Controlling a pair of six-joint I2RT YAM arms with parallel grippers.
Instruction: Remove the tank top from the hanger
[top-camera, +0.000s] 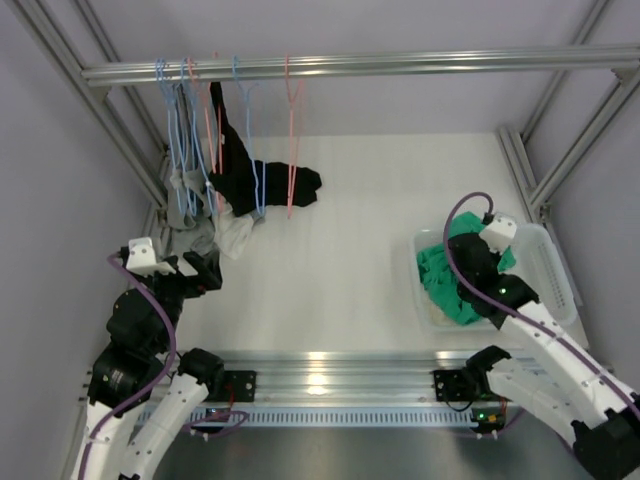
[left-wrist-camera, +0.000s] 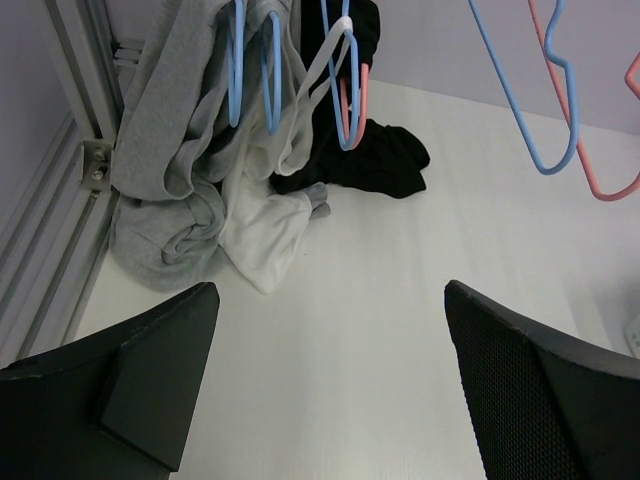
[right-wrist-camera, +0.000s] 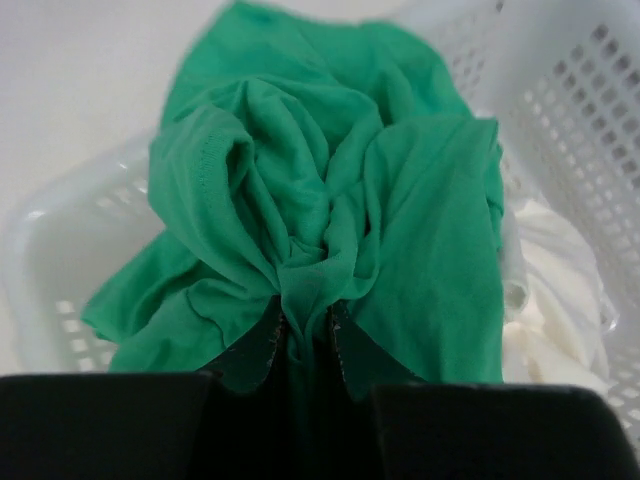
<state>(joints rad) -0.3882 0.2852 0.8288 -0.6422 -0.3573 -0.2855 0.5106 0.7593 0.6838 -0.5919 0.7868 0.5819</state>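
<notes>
A green tank top (top-camera: 440, 282) lies bunched in the white basket (top-camera: 560, 270) at the right. My right gripper (top-camera: 470, 275) is shut on a fold of it; in the right wrist view the green cloth (right-wrist-camera: 300, 180) is pinched between the jaws (right-wrist-camera: 307, 325) over the basket. My left gripper (top-camera: 205, 270) is open and empty at the left, high over the table (left-wrist-camera: 330, 290), short of the hanging clothes. Blue and pink hangers (top-camera: 292, 140) hang from the rail (top-camera: 400, 66).
Grey (left-wrist-camera: 160, 150), white (left-wrist-camera: 265, 220) and black (left-wrist-camera: 385, 160) garments hang on hangers at the back left and trail onto the table. Two bare hangers, blue (left-wrist-camera: 530, 90) and pink (left-wrist-camera: 600, 150), hang to their right. White cloth (right-wrist-camera: 550, 320) lies in the basket under the green one.
</notes>
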